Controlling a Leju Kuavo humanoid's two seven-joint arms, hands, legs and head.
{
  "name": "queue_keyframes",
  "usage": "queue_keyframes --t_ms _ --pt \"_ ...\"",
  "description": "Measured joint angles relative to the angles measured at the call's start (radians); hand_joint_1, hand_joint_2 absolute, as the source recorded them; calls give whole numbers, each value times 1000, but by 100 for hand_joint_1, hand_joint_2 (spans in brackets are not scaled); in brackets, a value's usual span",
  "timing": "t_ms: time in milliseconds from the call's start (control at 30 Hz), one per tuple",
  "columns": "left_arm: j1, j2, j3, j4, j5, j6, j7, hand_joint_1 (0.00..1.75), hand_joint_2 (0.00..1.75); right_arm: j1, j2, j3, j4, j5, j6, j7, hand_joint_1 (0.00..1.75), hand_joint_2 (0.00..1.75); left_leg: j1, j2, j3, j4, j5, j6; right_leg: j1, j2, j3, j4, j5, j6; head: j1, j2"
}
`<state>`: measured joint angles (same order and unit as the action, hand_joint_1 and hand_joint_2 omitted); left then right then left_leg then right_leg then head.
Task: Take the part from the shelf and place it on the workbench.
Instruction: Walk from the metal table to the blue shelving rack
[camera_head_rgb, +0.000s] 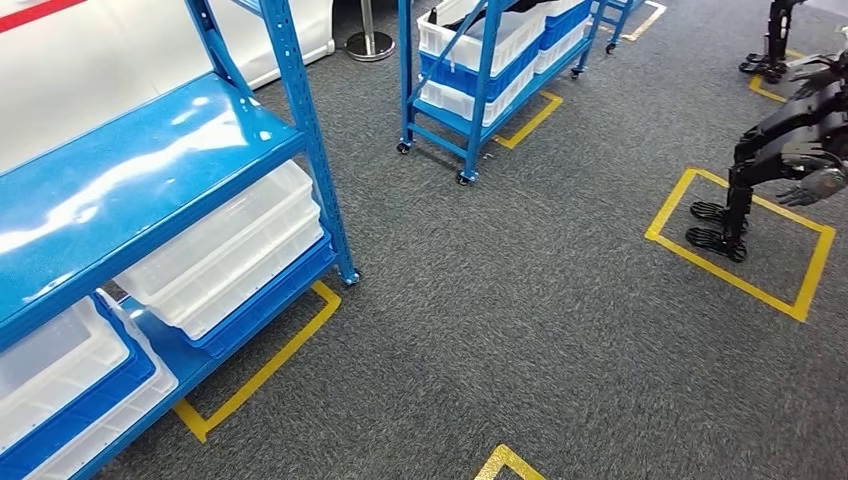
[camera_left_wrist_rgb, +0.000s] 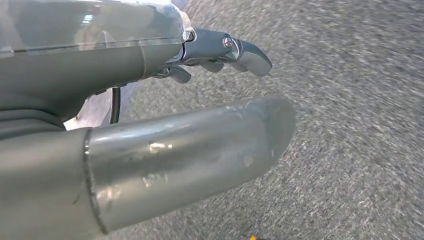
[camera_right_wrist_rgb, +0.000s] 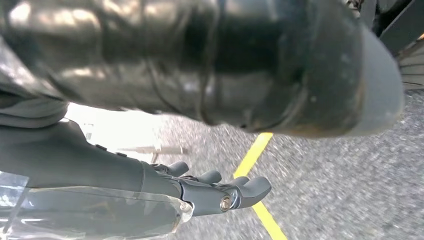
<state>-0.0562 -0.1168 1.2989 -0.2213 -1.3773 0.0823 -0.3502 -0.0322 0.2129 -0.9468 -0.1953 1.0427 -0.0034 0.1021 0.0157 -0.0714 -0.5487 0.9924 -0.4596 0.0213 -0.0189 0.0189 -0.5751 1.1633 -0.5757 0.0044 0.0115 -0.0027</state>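
1. In the head view we look down on grey carpet (camera_head_rgb: 480, 300) with a blue shelf (camera_head_rgb: 150, 160) at our left.
2. Its upper board is bare and glossy; white bins (camera_head_rgb: 235, 250) sit nested in blue trays on the lower level, and another white bin (camera_head_rgb: 50, 360) lies nearer to us on the same level.
3. We cannot make out the part on this shelf or in the bins; their insides are too pale to read.
4. Yellow tape (camera_head_rgb: 265, 370) marks the floor around the shelf's foot.
5. A second blue rack (camera_head_rgb: 480, 70) on castors stands farther off, loaded with white and blue bins.
6. Another dark robot (camera_head_rgb: 790, 150) stands at the right inside a yellow taped square (camera_head_rgb: 740, 245).
7. Our left hand (camera_left_wrist_rgb: 200, 100) hangs over the carpet, thumb and fingers apart, holding nothing.
8. Our right hand (camera_right_wrist_rgb: 210, 140) also hangs over the carpet beside a yellow line (camera_right_wrist_rgb: 255, 185), fingers spread from the thumb, with nothing in them.
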Motion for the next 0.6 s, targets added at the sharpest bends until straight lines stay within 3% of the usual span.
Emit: queue_keyframes --t_ms 67,100,167,200,267,333,400,433,467,533,600 --pt "-2 0 0 0 1 -1 0 0 0 1 0 -1 0 2 0 -1 0 0 0 -24 -7 6 1 -12 -3 45 48 -113 45 -2 0 0" --pt "-2 1 0 0 3 -2 0 0 0 0 0 -1 0 3 -1 -2 0 0 0 -35 -12 8 3 -20 -3 60 56 -137 49 -3 0 0" --pt "1 2 0 0 4 -4 1 0 0 -4 1 -1 0 5 -1 -2 0 0 3 -56 -21 6 10 -36 1 49 55 -140 51 -11 0 0" --pt "4 2 0 0 5 -6 1 0 0 -6 2 -1 0 6 -2 -2 0 0 5 -53 -26 9 9 -42 1 36 55 -144 54 -18 0 0" --pt "5 3 0 0 6 -8 2 0 0 -4 4 -1 0 9 -2 -2 0 0 5 -8 -50 57 -25 -48 1 8 56 -154 62 -34 -2 0" --pt "1 6 0 0 6 -10 2 0 0 -1 6 -2 0 12 -3 -2 0 0 4 47 -104 179 -93 -50 8 -23 52 -156 65 -43 -4 0" --pt "0 8 0 0 6 -10 2 0 0 1 7 -2 0 13 -3 -2 0 0 4 62 -143 279 -131 -53 15 -56 49 -154 64 -45 -4 0" --pt "1 8 0 0 6 -10 2 0 0 1 7 -2 0 13 -3 -2 0 0 4 65 -137 280 -123 -53 17 -69 49 -153 63 -46 -4 0" --pt "3 8 0 0 6 -11 2 0 0 0 7 -2 0 13 -3 -2 0 0 4 69 -112 242 -99 -51 19 -82 49 -151 62 -46 -4 0" --pt "3 9 0 0 6 -11 2 0 0 -2 8 -2 0 13 -2 -2 0 0 -2 104 -35 108 -45 -40 24 -105 50 -146 58 -45 -4 0" --pt "-1 11 0 0 5 -11 2 0 0 -3 9 -2 0 13 -1 -2 0 0 -12 135 8 23 -24 -27 28 -125 51 -142 54 -39 -4 0"
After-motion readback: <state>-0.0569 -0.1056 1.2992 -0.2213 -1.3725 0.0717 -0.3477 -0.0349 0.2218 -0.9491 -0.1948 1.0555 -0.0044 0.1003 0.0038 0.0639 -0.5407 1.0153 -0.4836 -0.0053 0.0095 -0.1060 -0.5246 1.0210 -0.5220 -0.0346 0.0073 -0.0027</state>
